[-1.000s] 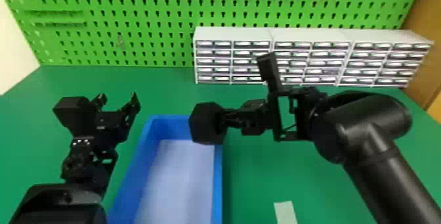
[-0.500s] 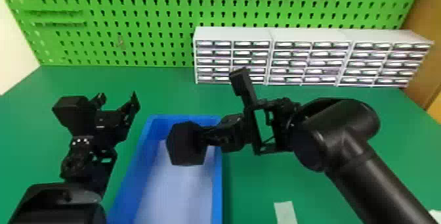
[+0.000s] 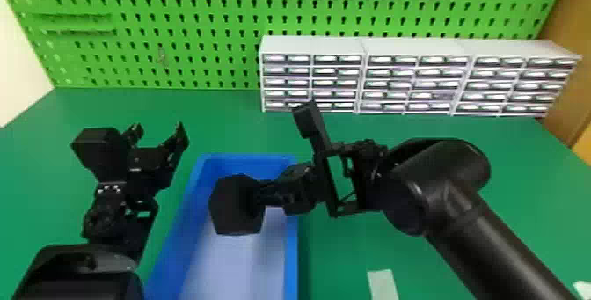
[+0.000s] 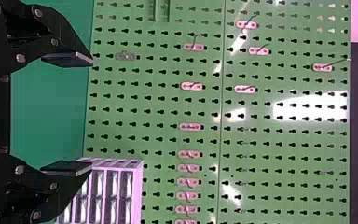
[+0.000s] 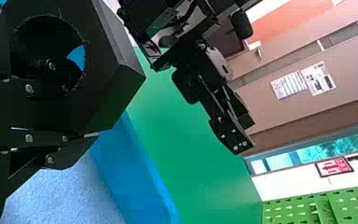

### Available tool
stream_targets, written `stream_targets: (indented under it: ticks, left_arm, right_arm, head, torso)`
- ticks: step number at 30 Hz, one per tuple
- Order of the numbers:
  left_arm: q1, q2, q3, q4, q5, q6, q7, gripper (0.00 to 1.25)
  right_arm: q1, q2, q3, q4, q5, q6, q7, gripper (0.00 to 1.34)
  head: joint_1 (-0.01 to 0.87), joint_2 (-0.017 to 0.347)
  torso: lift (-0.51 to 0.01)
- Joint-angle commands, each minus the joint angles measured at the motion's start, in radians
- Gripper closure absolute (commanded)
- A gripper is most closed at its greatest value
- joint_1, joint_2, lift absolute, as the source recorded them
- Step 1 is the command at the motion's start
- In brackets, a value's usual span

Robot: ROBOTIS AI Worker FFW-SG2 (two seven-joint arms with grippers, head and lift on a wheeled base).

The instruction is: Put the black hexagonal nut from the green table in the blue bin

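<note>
Over the far part of the blue bin (image 3: 291, 250), in the head view, the black hexagonal nut (image 3: 233, 211) is held by my right gripper (image 3: 269, 192), which is shut on it. The right wrist view has the nut (image 5: 112, 100) large, its round hole visible, at my right gripper (image 5: 65, 113), with the bin (image 5: 135, 172) behind. My left gripper (image 3: 158, 133) is parked left of the bin, open with nothing between its fingers. In the left wrist view the left gripper (image 4: 69, 113) stands wide apart, facing the pegboard.
White drawer cabinets (image 3: 417, 48) stand at the back of the green table (image 3: 505, 167), before a green pegboard (image 3: 211, 57). A pale strip (image 3: 382, 283) lies on the table right of the bin. The left arm stands close beside the bin's left wall.
My right gripper has carried the nut leftward and nearer the robot, from about the bin's right wall to over its inside. My left arm has stayed nearly still.
</note>
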Motion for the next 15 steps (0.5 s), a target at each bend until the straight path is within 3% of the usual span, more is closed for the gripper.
stream_targets:
  ticks: [1, 15]
  left_arm:
    - [0.000, 0.000, -0.002, 0.000, -0.001, 0.000, 0.000, 0.46]
    - [0.001, 0.000, -0.002, 0.000, -0.001, 0.000, 0.000, 0.46]
  right_arm:
    - [0.003, 0.005, 0.008, 0.005, -0.013, -0.001, -0.002, 0.96]
    - [-0.003, 0.003, 0.038, 0.016, -0.042, -0.004, -0.014, 0.96]
  head:
    - [0.657, 0.057]
    - [0.657, 0.057]
  torso:
    - [-0.095]
    - [-0.095]
